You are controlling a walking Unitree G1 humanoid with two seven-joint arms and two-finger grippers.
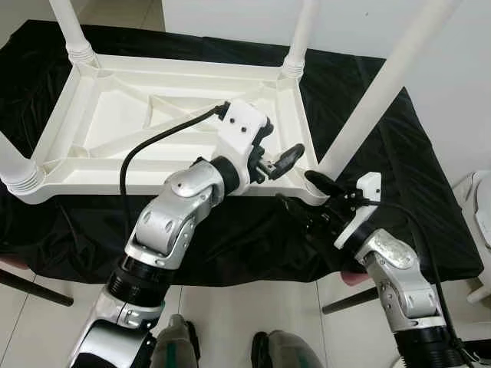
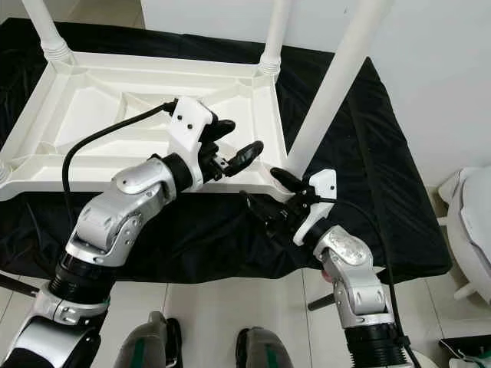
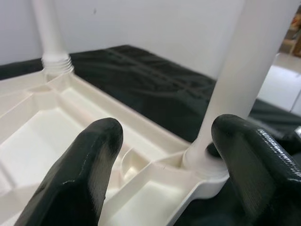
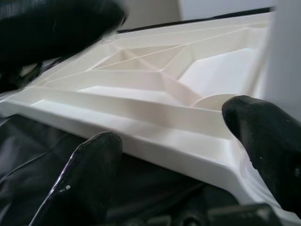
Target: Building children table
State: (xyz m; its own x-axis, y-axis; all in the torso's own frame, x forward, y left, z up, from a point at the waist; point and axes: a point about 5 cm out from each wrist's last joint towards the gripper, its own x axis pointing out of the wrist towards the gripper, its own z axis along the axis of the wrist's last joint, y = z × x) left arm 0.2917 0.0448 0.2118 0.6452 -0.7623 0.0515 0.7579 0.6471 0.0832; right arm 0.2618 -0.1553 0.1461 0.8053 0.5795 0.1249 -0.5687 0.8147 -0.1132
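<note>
A white plastic children's table lies upside down on a black cloth, with its legs pointing up. The near right leg stands upright in its corner socket. My left gripper hovers open over the underside just left of that leg, nothing between its fingers. My right gripper is open at the same near right corner, one finger above the rim and one below it. I cannot tell whether those fingers touch the plastic.
The black cloth covers a low surface that ends close to my feet. A far leg rises at the back corner. A white object sits on the floor at the right. A dark bar crosses the floor at the lower left.
</note>
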